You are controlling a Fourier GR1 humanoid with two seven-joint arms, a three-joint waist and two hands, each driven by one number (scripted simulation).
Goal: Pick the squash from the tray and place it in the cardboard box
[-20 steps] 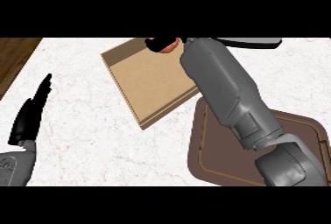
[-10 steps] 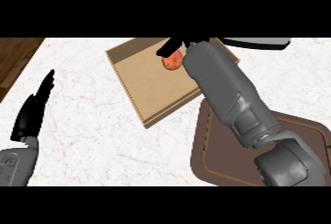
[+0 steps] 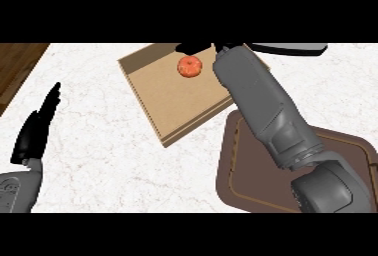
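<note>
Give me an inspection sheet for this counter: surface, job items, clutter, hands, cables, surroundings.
Surface: white marbled counter.
Job's things: squash inside the cardboard box, near its far end; tray shows nothing on it, partly hidden by the right arm.
Clutter: dark shape at the far edge, cannot identify.
Robot hands: left robot hand open, resting at left; right robot hand at the box's far end, mostly hidden.
Cables: nothing seen.
Surroundings: wood strip far left.

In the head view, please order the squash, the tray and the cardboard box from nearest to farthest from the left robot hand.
From the left robot hand, at the left:
1. Cardboard box, upper middle.
2. Squash, inside the box's far end.
3. Tray, lower right.
</note>
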